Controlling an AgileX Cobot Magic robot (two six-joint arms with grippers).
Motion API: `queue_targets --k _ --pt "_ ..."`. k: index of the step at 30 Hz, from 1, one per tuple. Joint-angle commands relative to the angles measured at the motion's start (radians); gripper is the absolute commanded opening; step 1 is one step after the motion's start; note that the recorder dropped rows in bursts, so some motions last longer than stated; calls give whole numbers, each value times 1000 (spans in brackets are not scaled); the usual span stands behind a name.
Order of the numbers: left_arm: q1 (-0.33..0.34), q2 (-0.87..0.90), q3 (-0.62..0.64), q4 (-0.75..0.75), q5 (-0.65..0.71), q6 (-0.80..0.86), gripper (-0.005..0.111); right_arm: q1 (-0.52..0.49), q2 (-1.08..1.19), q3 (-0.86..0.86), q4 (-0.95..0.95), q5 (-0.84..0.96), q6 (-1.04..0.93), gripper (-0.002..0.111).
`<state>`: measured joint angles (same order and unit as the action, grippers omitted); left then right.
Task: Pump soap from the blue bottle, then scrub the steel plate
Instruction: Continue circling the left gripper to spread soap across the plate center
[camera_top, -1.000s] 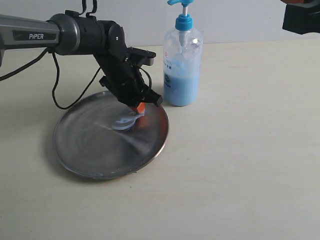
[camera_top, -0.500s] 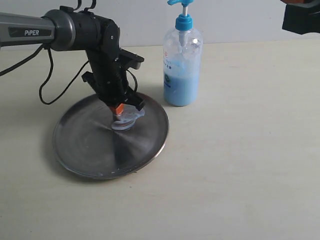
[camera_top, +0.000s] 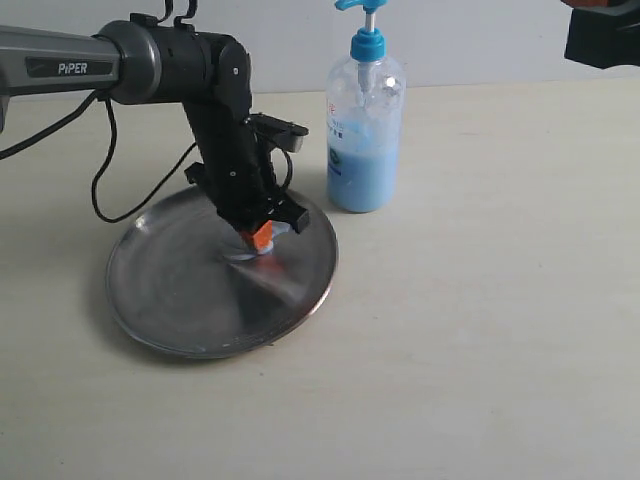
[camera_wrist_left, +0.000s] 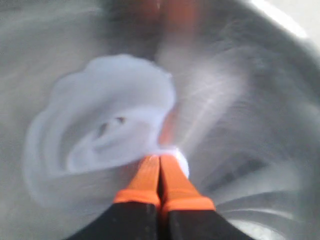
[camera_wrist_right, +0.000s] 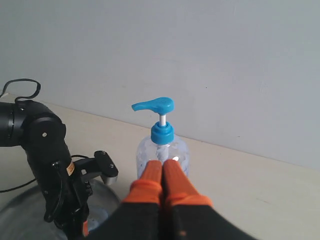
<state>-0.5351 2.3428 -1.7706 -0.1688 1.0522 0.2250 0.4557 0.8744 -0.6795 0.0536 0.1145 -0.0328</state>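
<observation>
The steel plate (camera_top: 180, 300) lies on the table at the left, wide and shallow. My left gripper (camera_top: 260, 240) points down onto the plate's right part, its orange fingers (camera_wrist_left: 150, 175) pressed together, shut, tips in a pale blue soap smear (camera_wrist_left: 110, 120) that swirls over the steel plate (camera_wrist_left: 260, 90). The blue bottle (camera_top: 365, 130) stands upright just right of the plate, partly filled with light-blue liquid. My right gripper (camera_wrist_right: 162, 165) is shut and empty, held up in the air short of the blue bottle (camera_wrist_right: 162, 145); only its dark body (camera_top: 605, 35) shows at the exterior view's top right corner.
A black cable (camera_top: 110, 170) loops from the left arm down and back up to its gripper. A pale wall (camera_wrist_right: 200, 60) rises behind the table.
My left gripper has swept across the plate: leftward, then back right toward the rim, rubbing the soap smear. The bottle and right gripper have not moved.
</observation>
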Motion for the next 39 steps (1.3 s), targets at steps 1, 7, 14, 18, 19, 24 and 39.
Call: queue_targets --k 1,7,14,18,19,24,39 --pt "-6 8 6 -108 -82 32 0 -2 -1 5 0 -9 -1 0" --pt "-6 8 6 -97 -216 18 0 -2 -1 5 0 -9 -1 0" --pt "-6 8 6 150 -205 -139 0 -2 -1 5 0 -9 -1 0" --pt "-6 8 6 250 -114 -173 0 -2 -1 5 0 -9 -1 0" --pt "-6 8 6 259 -97 -173 0 -2 -1 5 0 -9 -1 0" --pt "-6 8 6 249 -35 -173 0 -2 -1 5 0 -9 -1 0" --pt "-8 8 6 -103 -228 -29 0 -2 -1 5 0 -7 -1 0"
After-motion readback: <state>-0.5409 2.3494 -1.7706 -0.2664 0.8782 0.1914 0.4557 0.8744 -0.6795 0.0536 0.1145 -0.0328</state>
